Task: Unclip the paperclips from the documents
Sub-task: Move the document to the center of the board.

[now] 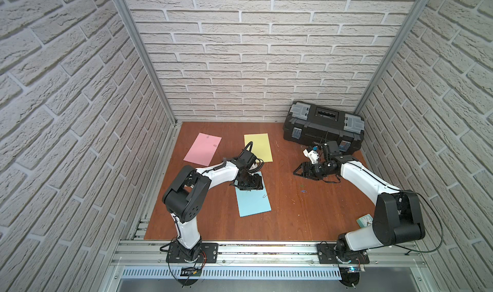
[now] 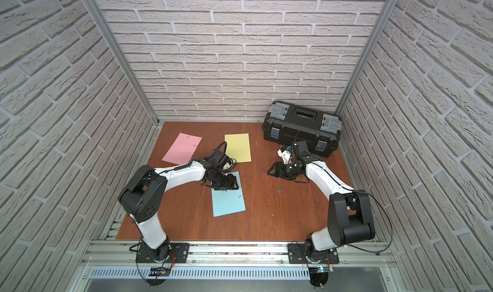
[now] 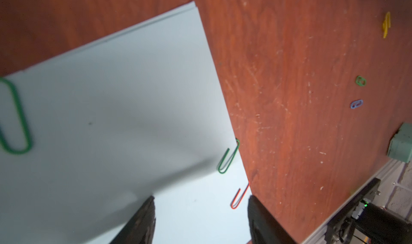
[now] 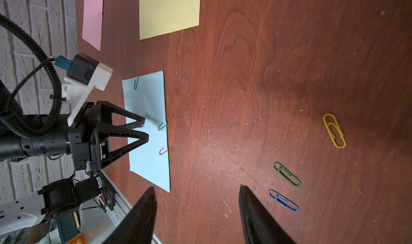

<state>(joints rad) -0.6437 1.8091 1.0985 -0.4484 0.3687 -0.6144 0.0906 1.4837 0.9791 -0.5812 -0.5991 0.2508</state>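
Note:
The light blue document [image 1: 253, 200] [image 3: 111, 120] lies mid-table. Two green paperclips [image 3: 229, 158] [image 3: 13, 118] and a red one [image 3: 239, 197] are clipped to its edges. My left gripper [image 3: 201, 198] [image 1: 256, 185] hovers open over this sheet; the red clip sits just inside one fingertip and nothing is held. The pink document [image 1: 202, 149] carries two pale clips [image 4: 99, 15]; the yellow document [image 1: 258, 147] shows none. Loose yellow [image 4: 334, 130], green [image 4: 287, 174] and blue [image 4: 283, 201] paperclips lie on the wood. My right gripper [image 4: 197, 188] [image 1: 297, 170] is open above bare table beside them.
A black toolbox [image 1: 322, 126] stands at the back right corner, just behind the right wrist. A small teal clock [image 1: 365, 220] sits near the right arm's elbow. Brick-patterned walls close in three sides, and a metal rail [image 1: 266, 250] runs along the front.

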